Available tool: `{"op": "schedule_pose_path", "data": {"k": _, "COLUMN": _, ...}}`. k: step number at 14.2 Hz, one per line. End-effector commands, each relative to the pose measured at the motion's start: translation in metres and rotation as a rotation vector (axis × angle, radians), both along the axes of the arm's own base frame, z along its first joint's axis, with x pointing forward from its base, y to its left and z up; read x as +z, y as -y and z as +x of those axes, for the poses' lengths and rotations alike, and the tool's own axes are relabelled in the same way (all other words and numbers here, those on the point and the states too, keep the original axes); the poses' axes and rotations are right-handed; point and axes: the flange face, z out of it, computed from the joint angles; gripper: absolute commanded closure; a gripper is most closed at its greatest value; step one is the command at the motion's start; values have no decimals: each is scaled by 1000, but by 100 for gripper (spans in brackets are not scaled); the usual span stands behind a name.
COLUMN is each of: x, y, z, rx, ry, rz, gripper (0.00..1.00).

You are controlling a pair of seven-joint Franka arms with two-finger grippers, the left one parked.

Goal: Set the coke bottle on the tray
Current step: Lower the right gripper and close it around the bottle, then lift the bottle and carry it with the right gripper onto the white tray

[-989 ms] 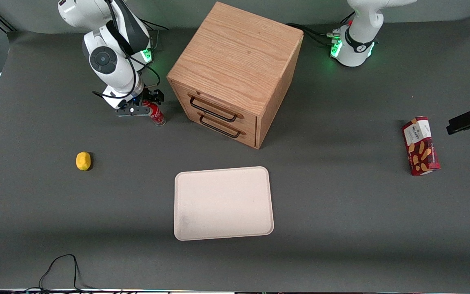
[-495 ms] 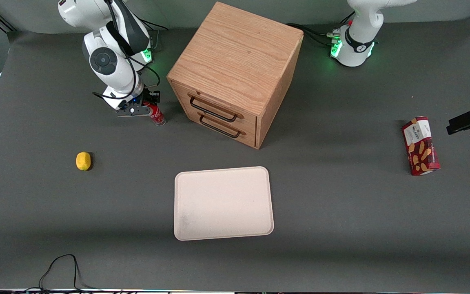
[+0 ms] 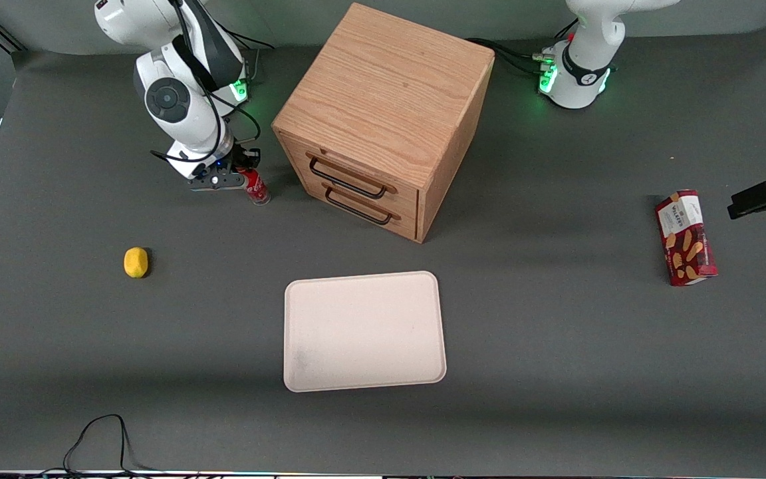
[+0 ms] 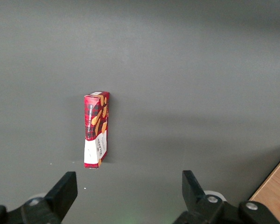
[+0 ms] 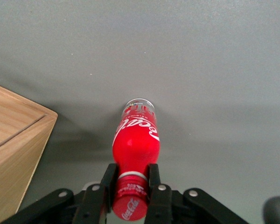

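Observation:
The coke bottle [image 3: 256, 187], small and red with white script, stands on the grey table beside the wooden cabinet [image 3: 383, 106], toward the working arm's end. My right gripper [image 3: 242, 174] is at its top. In the right wrist view the gripper [image 5: 130, 171] is shut on the bottle's neck just below the red cap, one black finger [image 5: 108, 179] pressed on each side, and the bottle's body [image 5: 135, 140] reaches down to the table. The cream-white tray [image 3: 364, 275] lies flat and bare, nearer to the front camera than the cabinet.
The cabinet's corner [image 5: 14, 140] is close beside the bottle. A small yellow lump [image 3: 135, 261] lies nearer to the front camera than the gripper. A red biscuit box [image 3: 684, 237] lies toward the parked arm's end, also in the left wrist view [image 4: 97, 128].
The gripper's fingers have drawn in around the bottle's top. The bottle has stayed in about the same spot on the table.

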Motion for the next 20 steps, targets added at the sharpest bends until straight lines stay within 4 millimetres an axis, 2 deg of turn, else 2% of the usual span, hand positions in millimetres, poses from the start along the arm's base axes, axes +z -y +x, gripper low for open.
{"op": "schedule_pose_path", "data": {"k": 1, "x": 7, "y": 10, "z": 9, "rx": -9, "ry": 12, "rz": 22, "gripper": 100}}
{"op": "schedule_pose_path", "data": {"k": 3, "x": 30, "y": 17, "z": 24, "rx": -30, "ry": -2, "rz": 23, "gripper": 100}}
{"op": "schedule_pose_path", "data": {"k": 6, "x": 80, "y": 22, "z": 48, "rx": -31, "ry": -16, "rz": 32, "gripper": 100}}
{"op": "schedule_pose_path", "data": {"k": 7, "x": 104, "y": 23, "z": 55, "rx": -9, "ry": -32, "rz": 33, "gripper": 100}}
{"op": "schedule_pose_path", "data": {"k": 9, "x": 154, "y": 41, "z": 76, "rx": -39, "ry": -32, "rz": 45, "gripper": 100}}
{"op": "schedule_pose_path", "data": {"k": 13, "x": 240, "y": 41, "z": 101, "rx": -49, "ry": -17, "rz": 36, "gripper": 100}}
{"op": "schedule_pose_path", "data": {"k": 15, "x": 268, "y": 39, "z": 124, "rx": -51, "ry": -14, "rz": 16, "gripper": 100}}
{"op": "schedule_pose_path", "data": {"k": 17, "x": 284, "y": 30, "z": 147, "rx": -51, "ry": -7, "rz": -8, "gripper": 100}}
{"op": "schedule_pose_path", "data": {"k": 19, "x": 287, "y": 20, "z": 168, "rx": -58, "ry": 6, "rz": -20, "gripper": 100}}
{"op": "schedule_pose_path", "data": {"k": 20, "x": 284, "y": 23, "z": 181, "rx": -76, "ry": 1, "rz": -33, "gripper": 100}}
